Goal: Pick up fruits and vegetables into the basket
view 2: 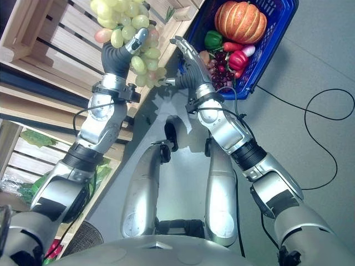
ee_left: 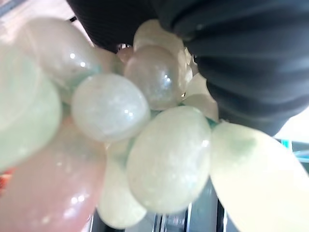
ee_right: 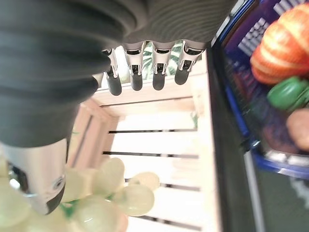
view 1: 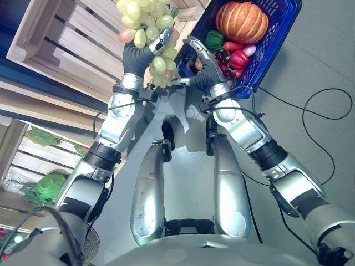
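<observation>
Upper centre of the head views: left hand [view 1: 138,55] clenched round a bunch of pale green plastic grapes [view 1: 150,25], apparently by its underside; right hand [view 1: 201,58] beside it, fingers [ee_right: 135,77] straight in the wrist view. Farther, upper right: blue plastic basket [view 1: 277,39] holding an orange pumpkin [view 1: 242,21].

I'm looking at a mock produce shop: slatted wooden crates [view 1: 66,39] are displaying greens [view 1: 49,185], and a blue shopping basket [view 1: 274,41] is sitting on the grey floor [view 1: 327,50].

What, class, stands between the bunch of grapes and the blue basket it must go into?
The right robot hand, fingers open, sits between the grapes, held in the left robot hand, and the blue basket. The basket already holds a pumpkin and peppers.
</observation>
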